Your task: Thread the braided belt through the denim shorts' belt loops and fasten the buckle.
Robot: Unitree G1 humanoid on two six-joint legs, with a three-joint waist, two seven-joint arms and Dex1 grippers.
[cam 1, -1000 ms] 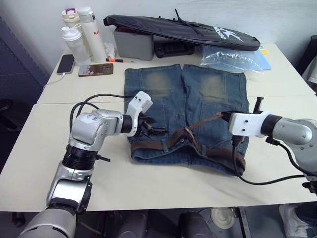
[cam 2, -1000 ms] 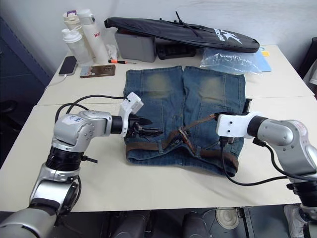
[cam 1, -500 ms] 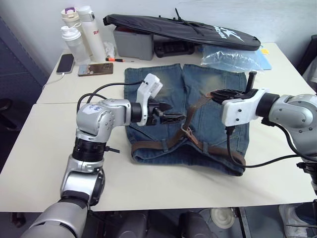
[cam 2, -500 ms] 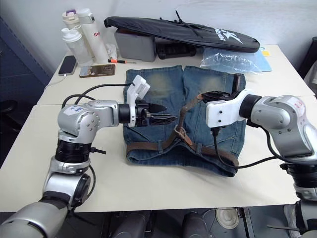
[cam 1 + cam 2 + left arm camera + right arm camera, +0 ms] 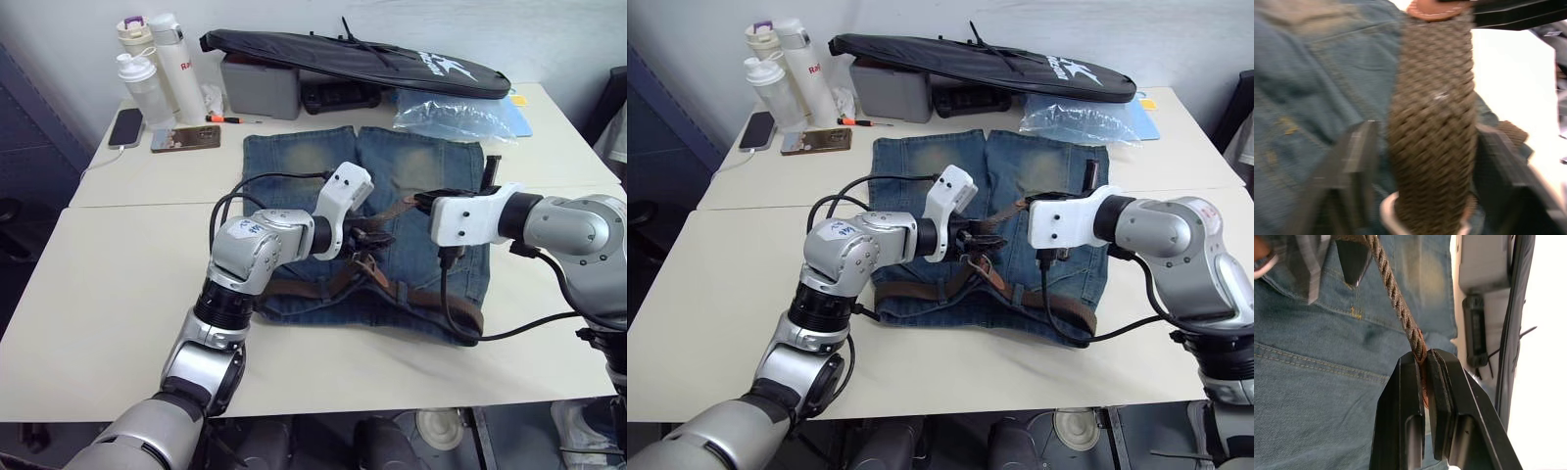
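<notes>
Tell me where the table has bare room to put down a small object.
The near table is bare left of the denim shorts, and along its front edge. The far edge is crowded: bottles, phone, black bag, plastic bag.

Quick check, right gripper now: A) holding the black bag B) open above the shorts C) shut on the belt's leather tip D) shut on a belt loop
C: in the right wrist view the right gripper has its fingers pinched on the reddish leather tip of the braided belt, which runs taut over the denim shorts.
</notes>
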